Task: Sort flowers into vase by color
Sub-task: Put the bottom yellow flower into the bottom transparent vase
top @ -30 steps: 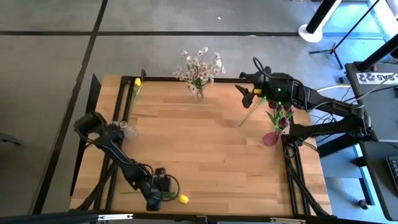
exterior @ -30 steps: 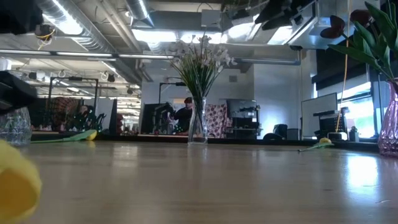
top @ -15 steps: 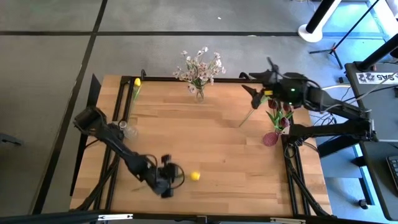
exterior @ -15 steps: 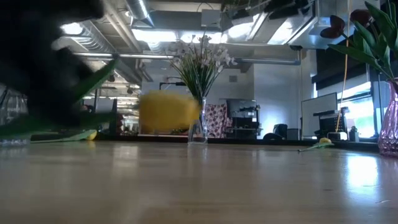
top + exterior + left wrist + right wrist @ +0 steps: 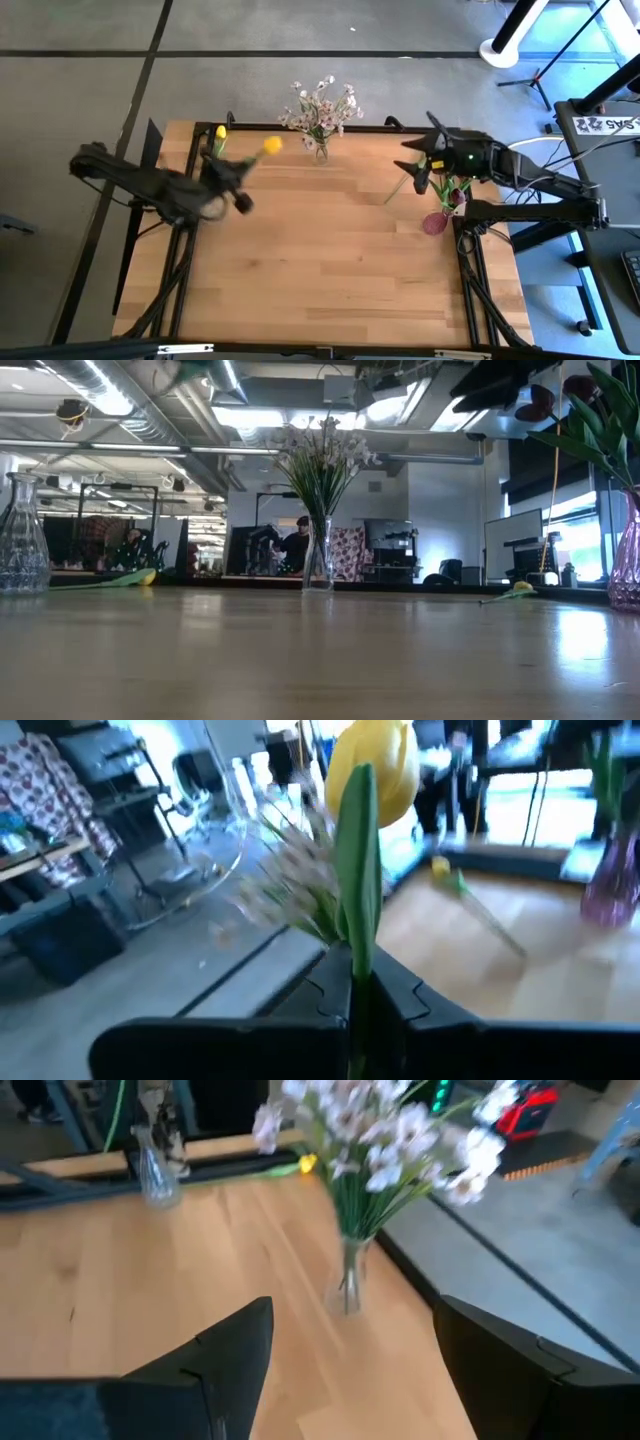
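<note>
Gripping a yellow tulip (image 5: 271,145) by its green stem, the left hand (image 5: 228,172) is raised over the tabletop's (image 5: 330,260) far left part, its fingers closed tight on the stem with the bloom pointing toward the middle vase (image 5: 320,152). The left wrist view shows the same tulip (image 5: 374,765) standing up from between the pinched fingers. That clear vase holds the pale pink-white sprays (image 5: 322,108) at the far edge. A second yellow tulip (image 5: 220,133) lies at the far left corner, and a third flower (image 5: 402,183) lies flat near the right side. A clear empty vase (image 5: 22,535) stands at the left. The pink vase (image 5: 436,222) at the right edge holds maroon tulips (image 5: 450,188). The right hand (image 5: 420,165) hovers just above those, fingers spread wide and holding nothing.
</note>
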`<action>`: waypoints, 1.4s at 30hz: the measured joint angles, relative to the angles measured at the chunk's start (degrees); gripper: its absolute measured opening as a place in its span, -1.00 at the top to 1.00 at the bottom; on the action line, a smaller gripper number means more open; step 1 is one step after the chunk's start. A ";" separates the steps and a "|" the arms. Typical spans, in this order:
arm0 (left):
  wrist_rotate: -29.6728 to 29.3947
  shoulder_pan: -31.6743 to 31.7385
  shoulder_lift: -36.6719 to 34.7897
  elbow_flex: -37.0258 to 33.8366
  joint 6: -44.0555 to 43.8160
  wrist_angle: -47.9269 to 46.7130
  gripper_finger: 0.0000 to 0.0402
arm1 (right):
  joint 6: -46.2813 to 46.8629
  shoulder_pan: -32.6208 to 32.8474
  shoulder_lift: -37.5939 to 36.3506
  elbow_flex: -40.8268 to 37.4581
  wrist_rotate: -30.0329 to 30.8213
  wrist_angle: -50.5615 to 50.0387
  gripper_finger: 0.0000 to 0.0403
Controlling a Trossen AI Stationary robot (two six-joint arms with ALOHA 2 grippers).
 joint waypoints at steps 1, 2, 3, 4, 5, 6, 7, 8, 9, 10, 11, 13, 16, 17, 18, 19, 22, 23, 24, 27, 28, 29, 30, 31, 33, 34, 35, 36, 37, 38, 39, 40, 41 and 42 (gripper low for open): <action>0.29 0.52 -3.05 0.00 1.60 -0.02 0.98 | 0.00 0.00 0.06 -0.66 -0.30 -0.02 -0.37; 0.41 0.99 -5.78 0.00 2.95 -0.12 0.98 | 0.01 0.00 0.08 -1.26 -0.67 -0.01 -0.37; 0.55 1.17 -8.40 0.00 4.26 -0.22 0.98 | 0.01 0.00 0.13 -1.80 -0.72 0.50 -0.37; 0.69 1.16 -10.83 0.00 5.49 -0.40 0.98 | 0.00 0.00 0.16 -2.28 -0.71 1.18 -0.37; 0.87 1.08 -12.97 0.00 6.70 -0.51 0.98 | 0.00 0.00 0.18 -2.78 -0.80 2.27 -0.37; 0.91 0.81 -14.85 0.00 7.89 -0.50 0.98 | 0.00 0.00 0.22 -3.21 -1.19 3.17 -0.37; 1.23 0.54 -16.57 0.00 9.03 -0.69 0.98 | 0.00 0.00 0.22 -3.71 -1.69 4.09 -0.37; 2.31 0.32 -18.31 0.00 10.15 -1.34 0.98 | 0.00 0.00 0.26 -4.05 -2.25 4.76 -0.37; 3.84 0.13 -20.01 0.00 10.81 -2.15 0.98 | 0.08 0.00 0.26 -4.35 -2.56 5.69 -0.37; 5.62 0.06 -21.64 0.00 10.93 -2.84 0.98 | 0.12 0.00 0.24 -4.46 -2.64 6.22 -0.37; 7.41 0.04 -23.16 0.00 10.91 -3.69 0.98 | 0.13 0.00 0.24 -4.46 -2.67 6.33 -0.37; 9.81 0.04 -26.02 -0.24 10.83 -5.19 0.98 | 0.13 0.00 0.24 -4.46 -2.65 6.38 -0.37; 14.28 0.05 -30.35 -2.62 10.83 -5.40 0.98 | 0.32 0.00 0.24 -4.46 -2.63 6.70 -0.37; 15.53 0.04 -31.88 -3.63 10.81 -5.34 0.98 | 0.74 0.00 0.24 -4.46 -2.63 7.03 -0.37; 16.25 0.04 -33.54 -4.72 10.82 -4.80 0.97 | 1.29 0.00 0.24 -4.46 -2.57 7.32 -0.37; 16.93 0.04 -35.15 -5.88 10.92 -3.97 0.97 | 1.46 0.00 0.24 -4.46 -2.47 7.57 -0.37; 19.86 0.04 -40.17 -9.37 12.79 -1.02 0.97 | 1.95 0.00 0.24 -4.46 -2.16 8.50 -0.37; 20.46 0.04 -41.70 -10.31 14.06 0.34 0.97 | 2.42 0.00 0.24 -4.46 -2.15 8.95 -0.37; 20.61 0.04 -43.06 -10.92 15.35 1.21 0.97 | 2.81 0.00 0.24 -4.46 -2.15 9.38 -0.37; 21.21 0.04 -46.68 -12.32 17.13 1.56 0.97 | 4.00 0.00 0.24 -4.46 -2.13 9.86 -0.37; 21.95 0.04 -47.79 -12.79 17.80 1.49 0.97 | 4.56 0.00 0.24 -4.46 -2.11 9.86 -0.37; 22.32 0.04 -48.77 -13.21 18.32 1.27 0.97 | 5.18 0.00 0.24 -4.46 -2.11 9.86 -0.37; 22.42 0.04 -49.72 -13.46 18.77 1.15 0.97 | 5.86 0.00 0.24 -4.46 -2.11 9.82 -0.37; 22.48 0.04 -50.73 -13.75 19.29 0.97 0.97 | 6.36 0.00 0.24 -4.46 -2.10 9.80 -0.37; 22.51 0.04 -50.75 -13.97 20.00 0.85 0.97 | 7.46 0.00 0.24 -4.46 -2.13 9.64 -0.37; 23.00 0.04 -50.69 -13.95 20.30 -0.35 0.97 | 7.70 0.00 0.24 -4.46 -2.13 9.63 -0.37; 23.80 0.04 -50.69 -13.93 20.32 -1.25 0.97 | 7.79 0.00 0.24 -4.46 -2.13 9.56 -0.37; 24.67 0.04 -50.69 -13.81 19.81 -1.68 0.97 | 7.87 0.00 0.22 -4.46 -2.13 9.59 -0.37; 25.23 0.04 -50.72 -13.71 19.02 -2.26 0.97 | 7.96 0.00 0.22 -4.46 -2.15 9.54 -0.37; 25.99 0.07 -50.73 -13.68 18.10 -3.18 0.97 | 8.15 0.00 0.24 -4.46 -2.13 9.42 -0.37; 27.54 0.04 -50.73 -13.70 16.95 -4.28 0.97 | 8.47 0.00 0.24 -4.46 -2.22 9.44 -0.37; 29.43 0.04 -50.73 -13.77 15.65 -4.72 0.97 | 8.59 0.00 0.24 -4.46 -2.59 9.38 -0.37; 31.02 0.04 -50.73 -14.09 14.39 -4.25 0.97 | 8.72 0.00 0.24 -4.46 -2.99 9.35 -0.37; 31.61 0.04 -50.73 -14.66 13.57 -3.31 0.97 | 8.70 0.00 0.23 -4.46 -3.16 9.35 -0.37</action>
